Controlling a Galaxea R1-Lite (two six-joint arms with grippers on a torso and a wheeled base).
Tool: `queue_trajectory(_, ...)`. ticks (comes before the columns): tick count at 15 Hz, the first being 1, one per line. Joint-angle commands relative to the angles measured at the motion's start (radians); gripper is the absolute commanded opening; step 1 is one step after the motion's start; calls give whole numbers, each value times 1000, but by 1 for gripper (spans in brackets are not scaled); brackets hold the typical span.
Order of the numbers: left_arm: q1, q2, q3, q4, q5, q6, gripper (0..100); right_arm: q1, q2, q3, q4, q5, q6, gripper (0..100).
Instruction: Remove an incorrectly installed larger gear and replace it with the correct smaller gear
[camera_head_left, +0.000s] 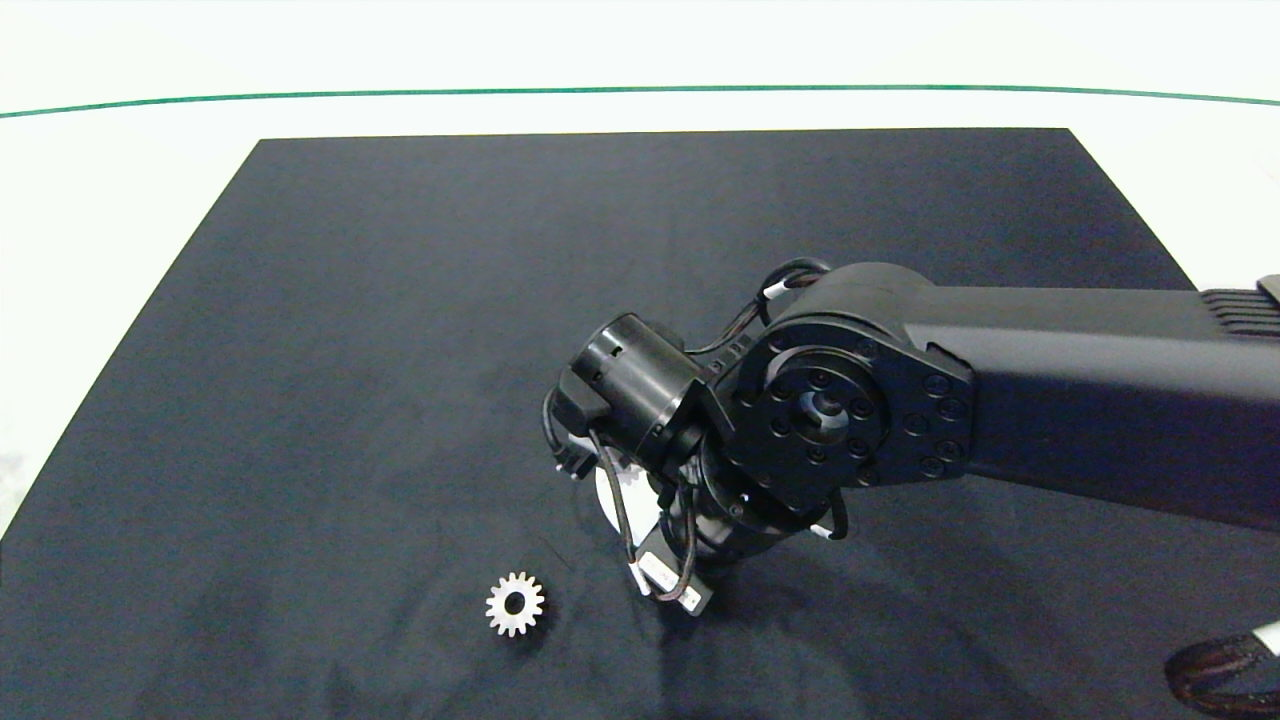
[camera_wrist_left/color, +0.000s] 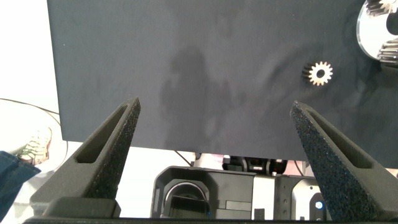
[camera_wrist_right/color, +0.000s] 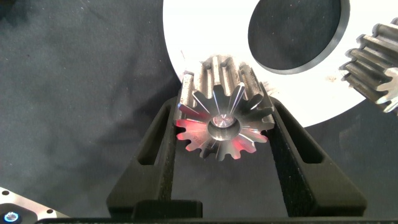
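My right gripper is shut on the larger gear, a silver gear with long pointed teeth. The fingers press its two sides at the rim of a white round plate. I cannot tell whether the gear rests on the plate or hangs above it. In the head view the right wrist hides gripper and gear, and only a sliver of the plate shows. The smaller gear lies flat and alone on the black mat, left of the plate. My left gripper is open and holds nothing, back from the mat's edge.
Another short-toothed gear stands on the white plate beside a large round hole. The black mat covers a table. A person's shoe shows on the floor past the mat in the left wrist view.
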Motion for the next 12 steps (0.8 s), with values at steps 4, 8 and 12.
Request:
queue_trajectory(4, 0, 0, 1, 7, 1, -2, 100, 0, -6, -10, -18, -2, 26, 40)
queue_trajectory(8, 0, 0, 1, 7, 1, -2, 100, 11, -24, -7, -36, -2, 27, 33)
queue_trajectory(12, 0, 0, 1, 7, 1, -2, 100, 17, -38, 1, -36, -2, 27, 24)
